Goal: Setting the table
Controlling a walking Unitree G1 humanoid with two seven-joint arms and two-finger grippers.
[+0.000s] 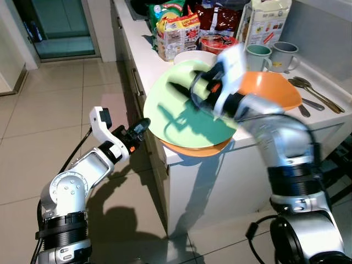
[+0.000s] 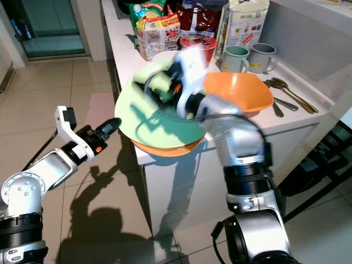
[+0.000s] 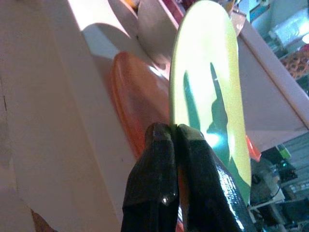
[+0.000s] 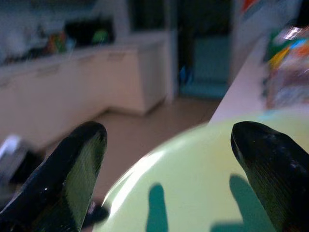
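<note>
— So where is the green plate (image 1: 181,113) just now?

— At the front corner of the white counter (image 1: 165,66), held by its rim in the left gripper, tilted above an orange plate (image 1: 201,149). Both jut out past the counter's front edge. An orange bowl (image 1: 275,88) stands just beside them, further along the front edge, with spoons (image 1: 313,91) and two mugs (image 1: 272,55) near the far end.

— And the grippers?

— The right gripper (image 4: 169,159) hangs over the plate's upper face with its fingers (image 4: 72,169) spread wide, touching nothing that I can make out. The left gripper (image 3: 176,133) is down at the overhanging rim, its two fingers closed on the plate's edge.

— How would you expect it to handle?

— Thin, stiff and probably light, plastic by the look of it. The glossy face looks slippery, so a pinch on the flat would slide. I'd judge the overhanging rim the best hold: one finger above, one beneath.

— Risk?

— It may knock the orange plate off the edge.
</note>
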